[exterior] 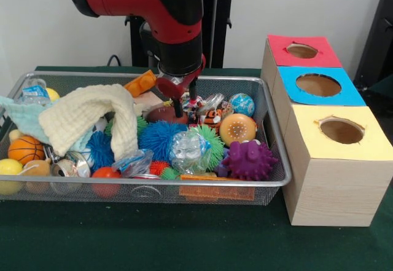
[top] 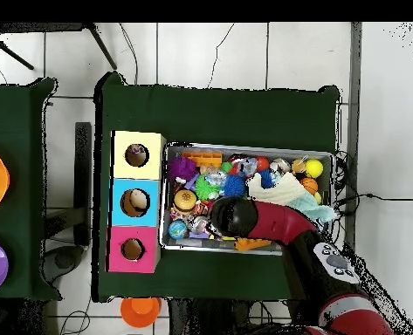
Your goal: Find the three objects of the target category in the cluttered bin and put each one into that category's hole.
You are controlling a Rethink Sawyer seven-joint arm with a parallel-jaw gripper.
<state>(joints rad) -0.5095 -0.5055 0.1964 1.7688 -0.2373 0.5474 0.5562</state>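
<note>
Your wide, shallow silver wire-mesh bin (exterior: 270, 179) is packed: at its left, a cream knitted cloth (exterior: 92, 120) drapes over spiky balls. At its middle the red and black arm's gripper (exterior: 184, 106) reaches down among the toys; its 2 dark fingers stand slightly apart, nothing visibly between them. I cannot pick out the knotted rope toy. Right, the 3 wooden boxes' holes (red (exterior: 301, 50), blue (exterior: 318, 85), yellow (exterior: 341, 131)) look empty from the front, so all 3 placements seem left.

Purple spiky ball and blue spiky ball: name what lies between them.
In the front view, a crumpled clear plastic bottle and a green spiky ball lie between the purple spiky ball and the blue spiky ball.
</note>
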